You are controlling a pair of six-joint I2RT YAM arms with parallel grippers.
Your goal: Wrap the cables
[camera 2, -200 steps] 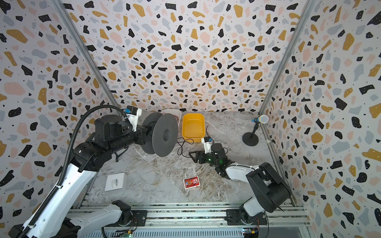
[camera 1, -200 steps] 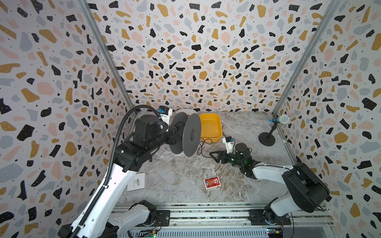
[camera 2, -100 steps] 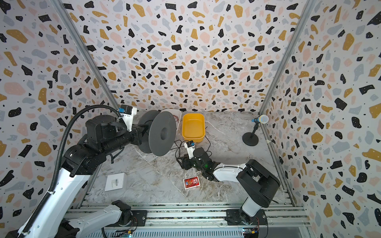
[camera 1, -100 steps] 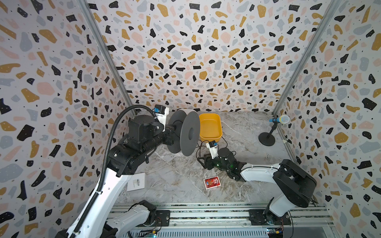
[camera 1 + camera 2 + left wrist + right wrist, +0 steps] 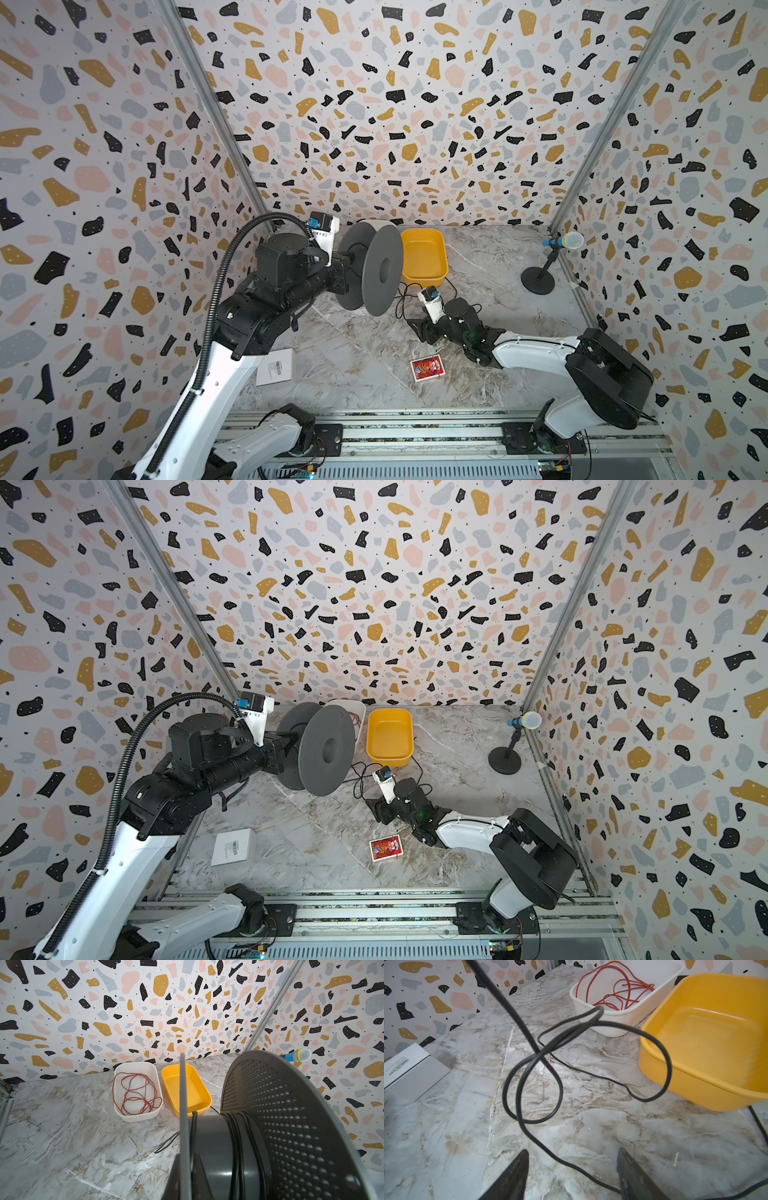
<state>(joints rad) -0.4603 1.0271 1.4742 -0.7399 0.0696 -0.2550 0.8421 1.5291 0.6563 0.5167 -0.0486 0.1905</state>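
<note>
Surface: marble table [image 5: 353, 386].
Cable [image 5: 538, 1052]: partly wound on the grey spool [image 5: 374, 291]; the rest lay looped on the table beside the yellow tub [image 5: 424, 279].
Left gripper [image 5: 343, 270]: was clamped tight on the spool's flange.
Right gripper [image 5: 572, 1153]: jaws stood apart, the cable slack between them.

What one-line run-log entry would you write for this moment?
left pincer: shut on spool | right pincer: open | black cord: partly wound, rest loose on table

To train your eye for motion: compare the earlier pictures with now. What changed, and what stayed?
The right pincer, open around the black cable, moved left in both top views, nearer the spool. The left pincer still grips the spool. The yellow tub, card packet and microphone stayed put.
</note>
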